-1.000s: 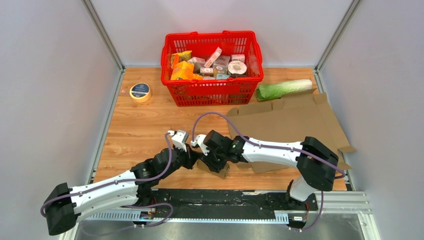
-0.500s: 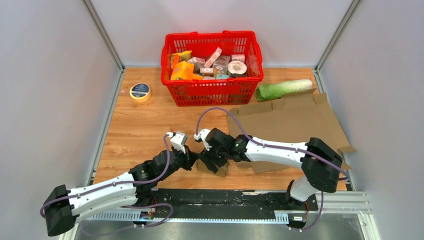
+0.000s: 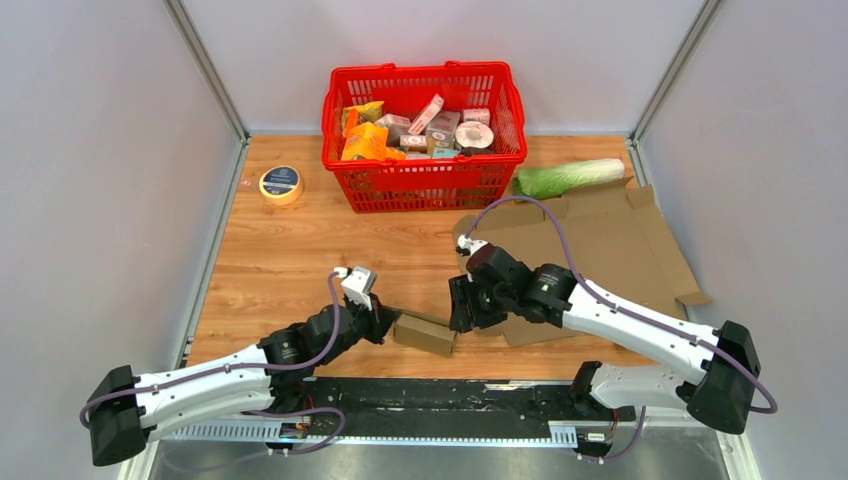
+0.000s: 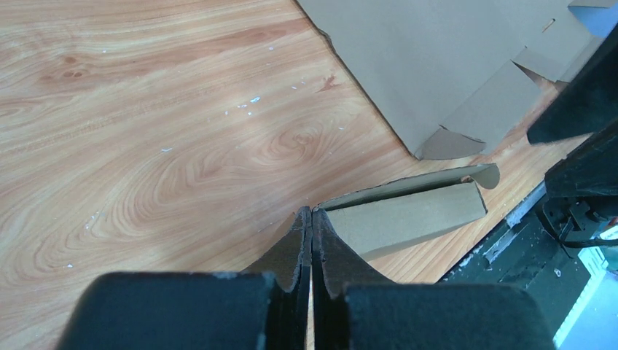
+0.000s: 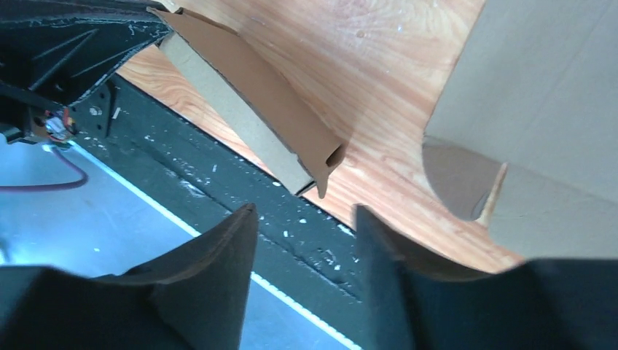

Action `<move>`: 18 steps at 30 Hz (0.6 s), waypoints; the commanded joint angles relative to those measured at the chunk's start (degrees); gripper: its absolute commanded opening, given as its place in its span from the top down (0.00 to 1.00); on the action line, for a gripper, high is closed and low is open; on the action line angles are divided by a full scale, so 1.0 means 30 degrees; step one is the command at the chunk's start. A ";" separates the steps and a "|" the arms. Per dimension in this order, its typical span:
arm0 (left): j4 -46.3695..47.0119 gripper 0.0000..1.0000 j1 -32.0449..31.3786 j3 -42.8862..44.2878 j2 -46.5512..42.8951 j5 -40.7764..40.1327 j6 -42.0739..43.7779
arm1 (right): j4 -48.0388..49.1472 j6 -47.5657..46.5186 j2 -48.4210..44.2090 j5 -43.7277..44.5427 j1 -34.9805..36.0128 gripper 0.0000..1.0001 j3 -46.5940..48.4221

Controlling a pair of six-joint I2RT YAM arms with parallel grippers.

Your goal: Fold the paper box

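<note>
box (image 3: 424, 333) at near edge of table (image 3: 280, 270), between claws | left claw (image 4: 312, 216) clenched on its flap | right claw (image 5: 304, 219) released, empty (just beside the open end) | advice: left should anchor firmly while right tucks squarely

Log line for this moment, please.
task: fold paper box | left gripper: shut on its flap | right gripper: open, beside box, not touching
</note>
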 commanded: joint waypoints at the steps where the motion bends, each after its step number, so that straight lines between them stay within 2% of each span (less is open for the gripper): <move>1: -0.2070 1.00 -0.0370 0.0033 0.0346 0.0220 -0.0176 | 0.0809 0.1746 -0.0361 -0.1096 0.0083 0.50 -0.0880; 2: -0.2101 1.00 -0.0429 0.0062 0.0347 0.0162 -0.0147 | 0.1160 0.1567 -0.0390 -0.1187 0.0054 0.53 -0.1056; 3: -0.2101 1.00 -0.0487 0.0004 0.0318 0.0132 -0.0175 | 0.1686 0.1420 -0.0361 -0.1130 0.0053 0.65 -0.1290; 6: -0.2130 1.00 -0.0576 0.0032 0.0318 0.0015 -0.0146 | 0.1866 0.0951 0.0019 -0.1158 -0.0152 0.74 -0.1176; 17: -0.2189 1.00 -0.0839 -0.0025 0.0171 -0.0278 -0.0175 | 0.2365 0.0716 0.1161 -0.0896 -0.0181 0.78 -0.1175; 18: -0.2160 1.00 -0.0868 -0.0055 0.0200 -0.0278 -0.0176 | 0.2423 0.0716 0.1192 -0.0924 -0.0181 0.83 -0.1175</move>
